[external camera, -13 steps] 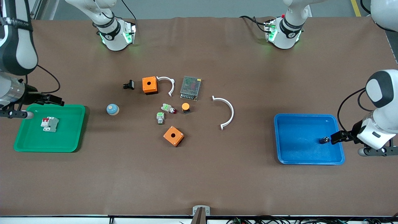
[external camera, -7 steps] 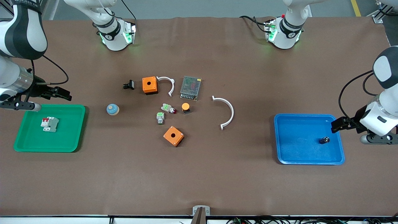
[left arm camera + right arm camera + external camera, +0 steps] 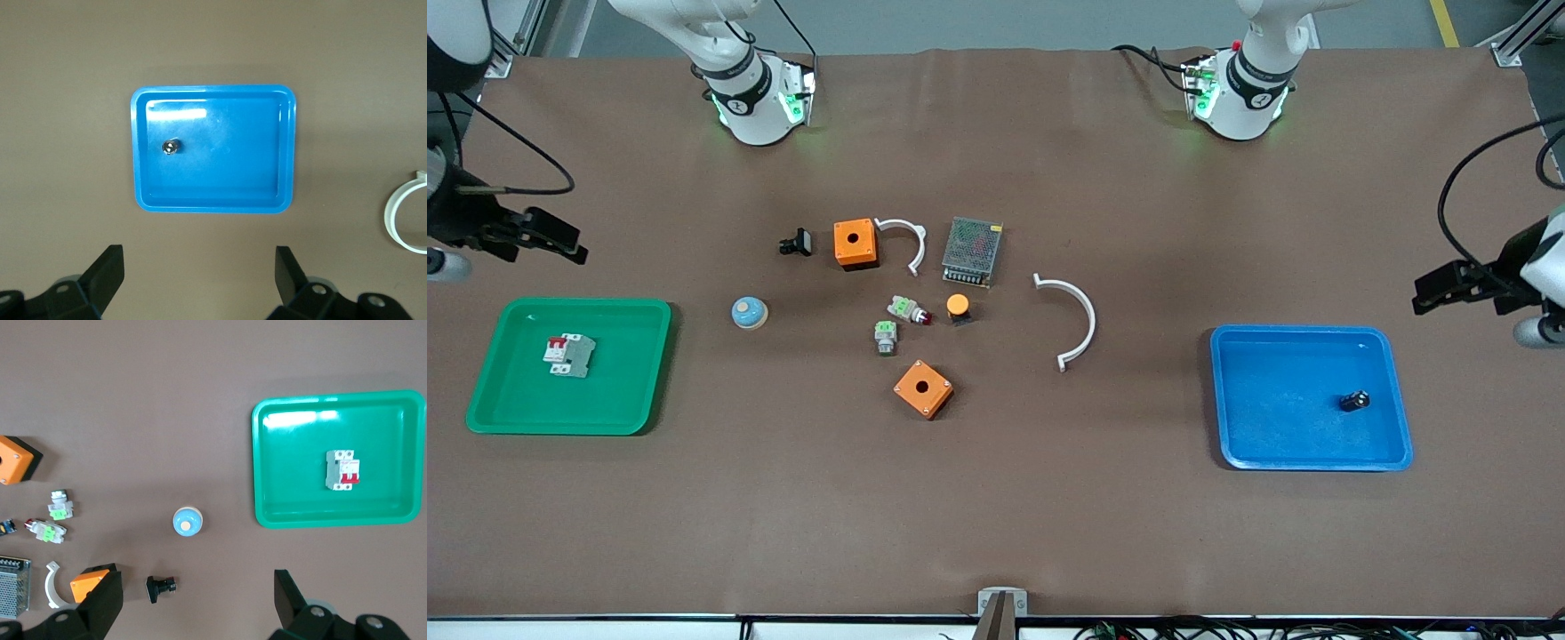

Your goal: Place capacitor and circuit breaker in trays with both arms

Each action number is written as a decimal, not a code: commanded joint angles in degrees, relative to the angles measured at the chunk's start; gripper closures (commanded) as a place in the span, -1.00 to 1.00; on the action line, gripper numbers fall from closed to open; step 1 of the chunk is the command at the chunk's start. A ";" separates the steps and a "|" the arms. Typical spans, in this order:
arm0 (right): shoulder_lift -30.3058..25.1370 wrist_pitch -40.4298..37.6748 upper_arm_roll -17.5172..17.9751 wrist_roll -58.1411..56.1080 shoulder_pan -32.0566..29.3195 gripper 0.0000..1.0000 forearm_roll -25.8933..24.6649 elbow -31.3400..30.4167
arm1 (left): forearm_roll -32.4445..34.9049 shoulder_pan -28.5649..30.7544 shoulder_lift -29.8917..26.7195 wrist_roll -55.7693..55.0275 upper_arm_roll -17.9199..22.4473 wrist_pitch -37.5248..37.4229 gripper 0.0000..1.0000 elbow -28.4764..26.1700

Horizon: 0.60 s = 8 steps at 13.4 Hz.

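The capacitor (image 3: 1354, 401), a tiny black cylinder, lies in the blue tray (image 3: 1249, 444) at the left arm's end of the table. It also shows in the left wrist view (image 3: 171, 147). The circuit breaker (image 3: 569, 356), light grey with red levers, lies in the green tray (image 3: 640, 391) at the right arm's end, and shows in the right wrist view (image 3: 342, 470). My left gripper (image 3: 1507, 298) (image 3: 199, 257) is open and empty, high over the table just behind the blue tray. My right gripper (image 3: 463, 244) (image 3: 197, 577) is open and empty, high beside the green tray.
In the table's middle lie two orange boxes (image 3: 855, 244) (image 3: 923, 388), a mesh-topped power supply (image 3: 972, 252), two white arcs (image 3: 1074, 320) (image 3: 907, 240), an orange-capped button (image 3: 958, 308), two green-topped grey parts (image 3: 886, 337), a black clip part (image 3: 796, 242) and a blue knob (image 3: 749, 313).
Both grippers have risen and drawn away from their trays toward the table's ends. The capacitor and the circuit breaker have stayed where they lay.
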 commanded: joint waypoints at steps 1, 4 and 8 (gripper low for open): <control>2.38 -1.04 -0.39 0.45 0.33 -1.00 0.25 5.07 | 0.20 -3.45 -5.19 -0.56 0.59 -2.00 -1.00 -1.32; 3.63 -1.04 -0.48 0.27 0.16 -1.00 0.17 8.08 | -1.90 -9.98 -11.33 -0.65 7.02 -4.03 -1.00 -8.25; 5.90 -1.21 -0.48 0.18 0.33 -1.00 -0.36 11.40 | -2.00 -13.84 -16.79 -1.78 9.74 -3.33 -1.00 -14.76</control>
